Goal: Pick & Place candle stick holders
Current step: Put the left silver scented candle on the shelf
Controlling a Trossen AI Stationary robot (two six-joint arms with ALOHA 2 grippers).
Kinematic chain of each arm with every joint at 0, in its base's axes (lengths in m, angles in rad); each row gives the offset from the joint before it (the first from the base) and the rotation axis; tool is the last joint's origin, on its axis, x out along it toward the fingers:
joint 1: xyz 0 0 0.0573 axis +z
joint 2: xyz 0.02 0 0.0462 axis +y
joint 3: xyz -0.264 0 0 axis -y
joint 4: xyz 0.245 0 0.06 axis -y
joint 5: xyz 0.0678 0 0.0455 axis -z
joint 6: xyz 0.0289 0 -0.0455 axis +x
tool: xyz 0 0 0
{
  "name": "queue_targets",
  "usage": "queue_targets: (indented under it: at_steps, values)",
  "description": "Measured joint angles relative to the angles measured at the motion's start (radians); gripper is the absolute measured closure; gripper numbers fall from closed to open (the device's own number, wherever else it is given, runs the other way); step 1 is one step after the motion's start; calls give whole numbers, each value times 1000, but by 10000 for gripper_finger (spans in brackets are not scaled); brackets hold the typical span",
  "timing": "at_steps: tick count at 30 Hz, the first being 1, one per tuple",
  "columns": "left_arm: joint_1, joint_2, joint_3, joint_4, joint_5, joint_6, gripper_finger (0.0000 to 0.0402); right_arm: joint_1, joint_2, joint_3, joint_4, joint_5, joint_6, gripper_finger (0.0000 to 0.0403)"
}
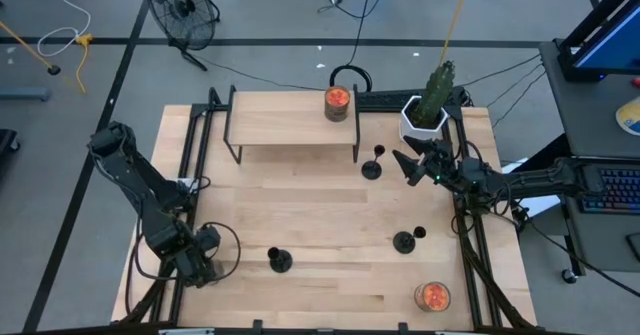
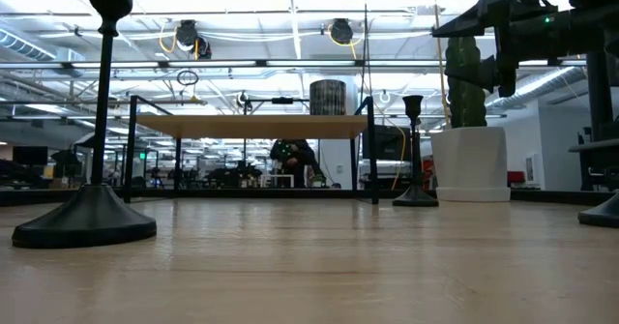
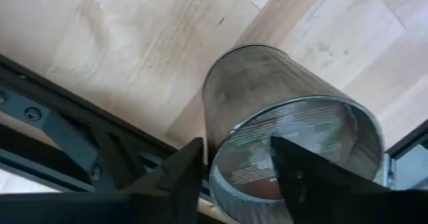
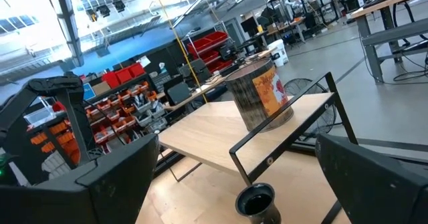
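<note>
Candle stick holders: three counted, all standing upright on the table, none held. First holder just in front of the raised shelf, near its right end. Second holder toward the right front. Third holder toward the left front, near the left arm.

Step in hand, as judged: approach to the first pick. Right gripper spread wide, hovering just beside the first holder and aimed at it. Cup top of that holder centred ahead of the jaws in the right wrist view, not yet between them. No contact seen.

Next move, as judged: close the left gripper on the jar, the right staying open beside the first holder. Narrow target and tall, slender build, so likely to tip from an off-centre nudge.

Left gripper low at the left front edge, set against a glass jar. Partly open and closing on the jar.

Containers: that jar, greyish contents. Jar on the shelf, orange contents. Jar at the right front, orange contents. White pot at the right rear, holding a cactus.
</note>
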Motion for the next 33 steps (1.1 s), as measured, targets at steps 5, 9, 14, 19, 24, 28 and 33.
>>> queue_targets:
  at_steps: [5,9,14,19,24,28,33]
  values:
    - [0,-1,-1,-6,-19,0,323,0,0,0,0,0,0,9]
    - [1,-1,-1,-4,-30,-1,387,0,0,0,0,0,0,9]
    - [1,-1,-1,0,-49,-13,389,0,0,0,0,0,0,9]
    - [1,0,-1,-1,-54,-27,396,0,0,0,0,0,0,9]
    - [1,-7,4,-5,-57,-31,398,0,1,0,29,0,2,9]
    - [1,-52,0,-9,-99,-54,399,4,0,0,90,-13,74,9]
    - [2,-132,0,-19,-138,-87,400,4,1,0,110,-52,105,9]
